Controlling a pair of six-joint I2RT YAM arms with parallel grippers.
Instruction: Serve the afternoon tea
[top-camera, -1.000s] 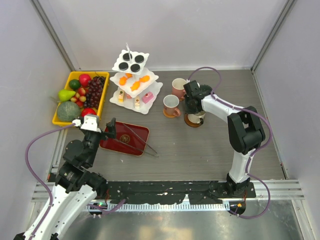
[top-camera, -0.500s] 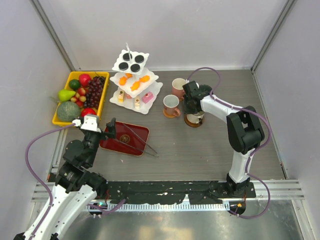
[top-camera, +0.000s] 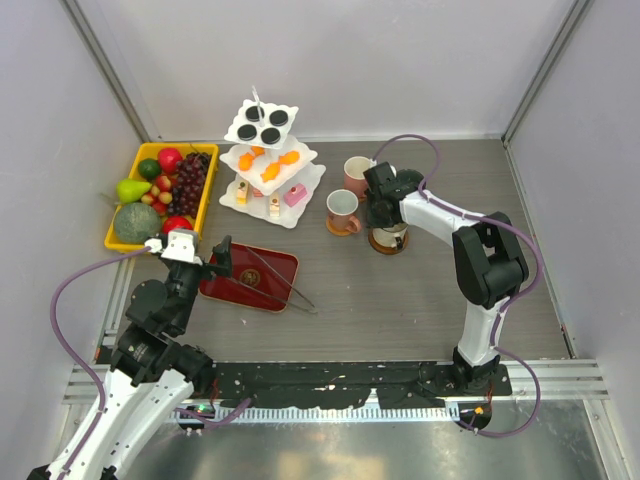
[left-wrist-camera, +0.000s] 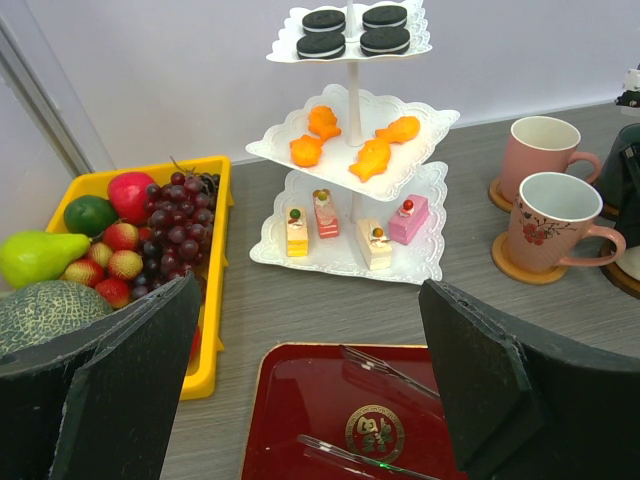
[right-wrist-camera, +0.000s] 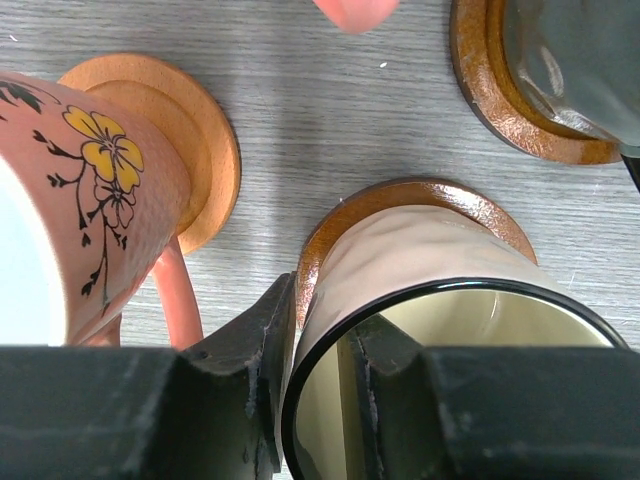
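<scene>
The beige mug (right-wrist-camera: 420, 290) stands on its coaster (right-wrist-camera: 400, 195) right of the worktop's (top-camera: 400, 290) middle, the right jaws clamped on its rim, one finger inside and one outside. Beside it a pink mug (right-wrist-camera: 80, 190) sits on another coaster (right-wrist-camera: 195, 130), with the tiered stand (top-camera: 268, 165) farther left. The left jaws hang wide apart over a red tray (left-wrist-camera: 300, 400) holding tongs (left-wrist-camera: 380, 368).

Fruit (top-camera: 165, 185) in yellow tray (top-camera: 209, 190); tongs (top-camera: 290, 285) on red tray (top-camera: 235, 287).
</scene>
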